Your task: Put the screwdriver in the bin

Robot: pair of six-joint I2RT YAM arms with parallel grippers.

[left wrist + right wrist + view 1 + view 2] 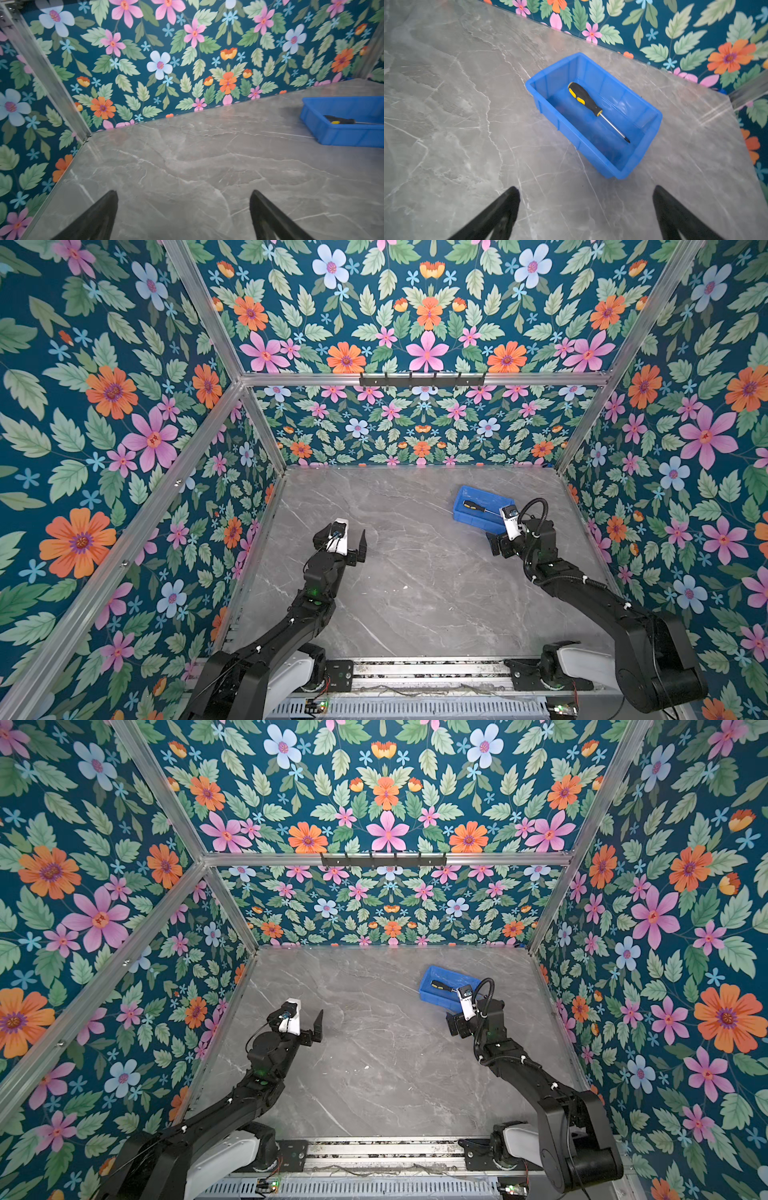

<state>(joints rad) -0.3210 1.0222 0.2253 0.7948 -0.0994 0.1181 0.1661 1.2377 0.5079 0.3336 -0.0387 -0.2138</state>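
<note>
Screwdriver (pixel 599 113) lies flat inside bin (pixel 612 87), diagonal on its floor, handle at the end away from right gripper (pixel 586 188). Bin sits on surface (pixel 446 104) near far right corner. Right gripper spread wide, empty, just beside bin. Left gripper (pixel 184 191) also spread, empty, toward surface's left edge, well apart from bin.

Grey marble-patterned tabletop (pixel 415 614). Bears directly: one small rectangular blue plastic bin (pixel 571 133), far right area; few pale specks (pixel 366 1066) mid-surface, possibly debris.
</note>
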